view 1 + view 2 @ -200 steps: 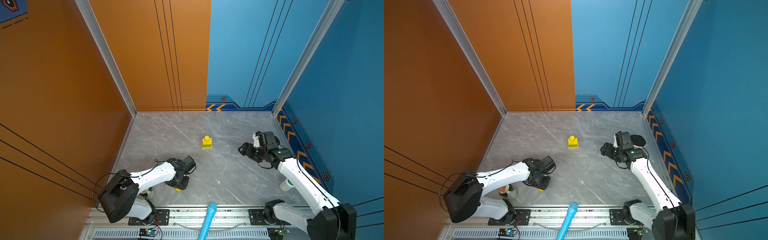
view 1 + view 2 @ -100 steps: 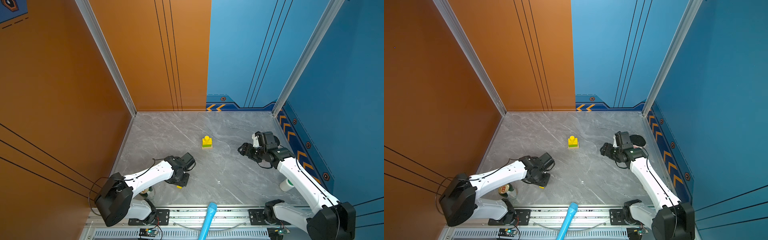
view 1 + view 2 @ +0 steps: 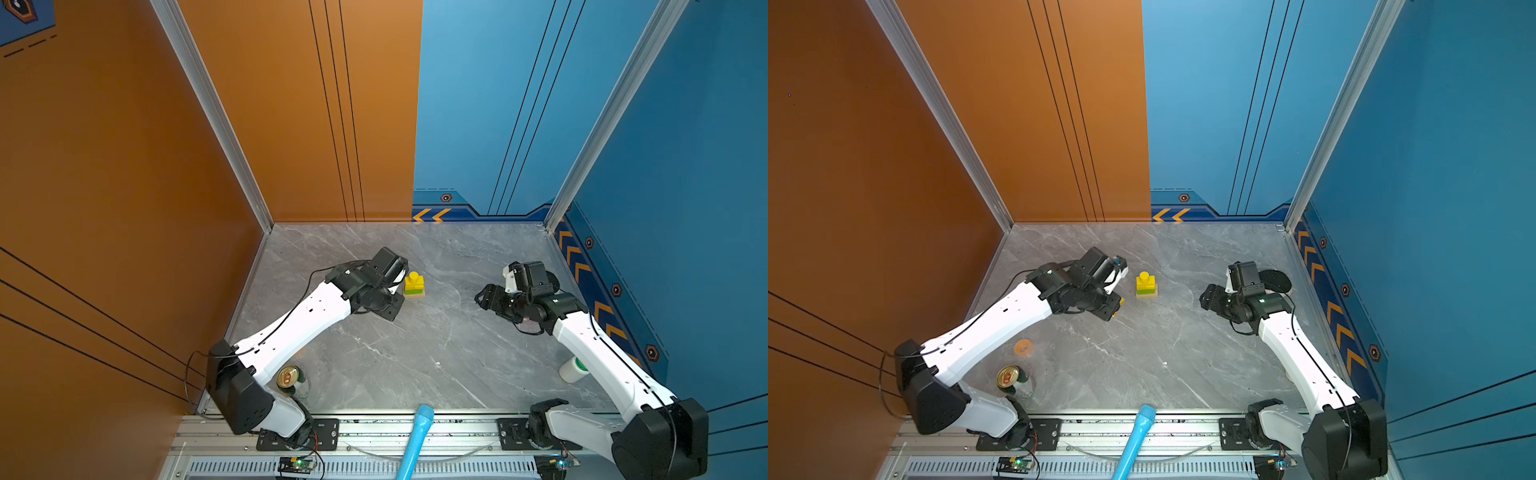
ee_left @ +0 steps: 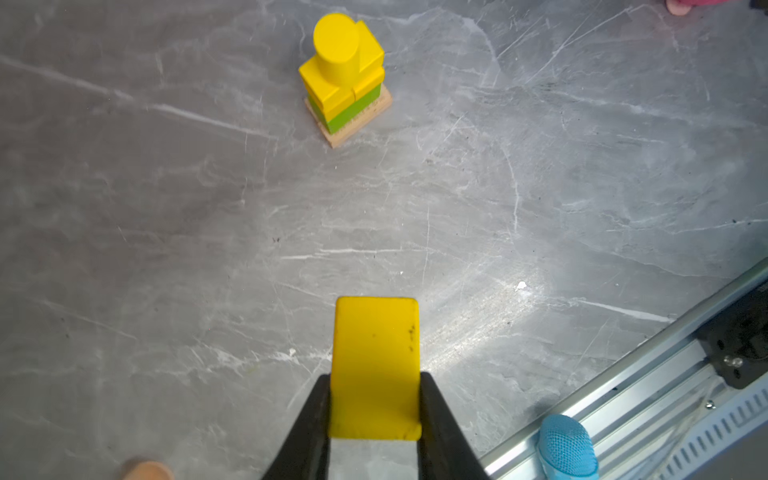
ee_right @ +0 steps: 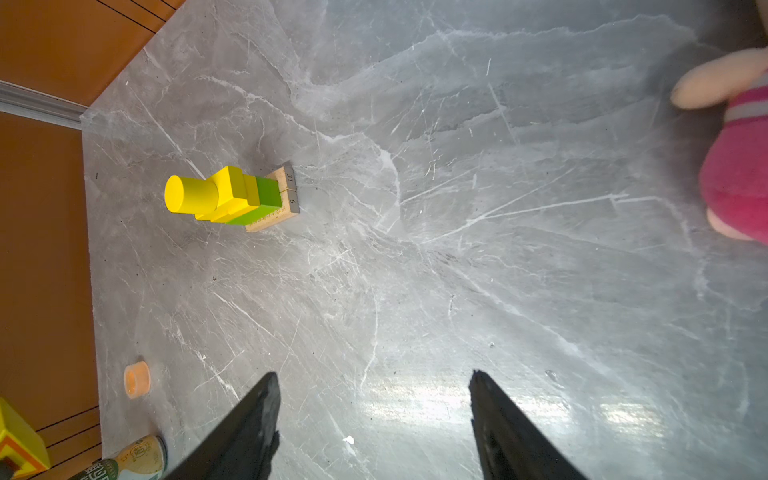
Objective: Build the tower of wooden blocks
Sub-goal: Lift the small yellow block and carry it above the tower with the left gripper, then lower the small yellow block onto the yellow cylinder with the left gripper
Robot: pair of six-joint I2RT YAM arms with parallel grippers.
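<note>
My left fingers [image 4: 309, 419] are clamped on a yellow block [image 4: 374, 365], one on each long side, and it juts out ahead of them over the table [image 4: 166, 208]. Only one flat rectangular face shows, painted, with rounded corners and a few dark scuffs, so I cannot tell its full shape. My right fingers [image 5: 249, 419] stand wide apart with nothing between them, over bare table well to the right of the tower [image 3: 414, 284].

The tower sits mid-table, toward the far side. In both top views my left fingers are just to its left and a little nearer, not touching it. From the base up it has tan planks [image 4: 361, 124] of raw wood with printed marks on the edge, a green bar [image 4: 353, 110], glossy yellow cubes [image 4: 328, 89], and an upright cylinder [image 4: 336, 45] with a flat round top.

I judge this is the carry of the next piece, with the stack mostly built. Next I need to lift the block clear above the cylinder, centre it, lower it gently and only then let go. That round top is a small seat, and smooth paint on paint will likely slide at a nudge.

A can [image 3: 287, 377] stands near left and a bottle [image 3: 572, 369] near right, both well apart from the tower.
</note>
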